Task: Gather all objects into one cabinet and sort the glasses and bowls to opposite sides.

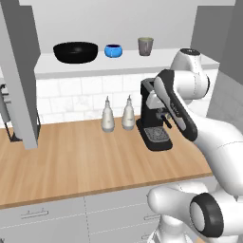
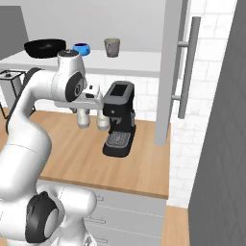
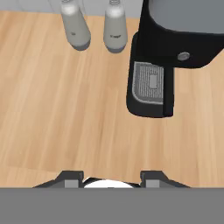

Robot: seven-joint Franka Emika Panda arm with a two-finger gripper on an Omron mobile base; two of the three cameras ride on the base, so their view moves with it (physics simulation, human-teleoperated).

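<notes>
On the cabinet's pale shelf board [image 1: 156, 59] stand a wide black bowl [image 1: 75, 52], a small blue bowl [image 1: 113, 50] and a grey-green cup [image 1: 145, 46], left to right. The right base view shows the same black bowl [image 2: 44, 47], blue bowl [image 2: 82, 49] and cup [image 2: 112, 47]. My gripper [image 3: 111, 178] hangs well below the shelf, over the wooden counter [image 3: 65, 113] and in front of the coffee machine. Its two fingertips [image 3: 70, 177] stand apart with nothing between them, so it is open.
A black coffee machine [image 1: 154, 118] stands on the counter [image 1: 80, 156], with two white bottles [image 1: 108, 115] to its left. A dark grey cabinet side panel [image 1: 19, 71] hangs at the left. At the right, a tall grey panel carries a long bar handle [image 2: 187, 67].
</notes>
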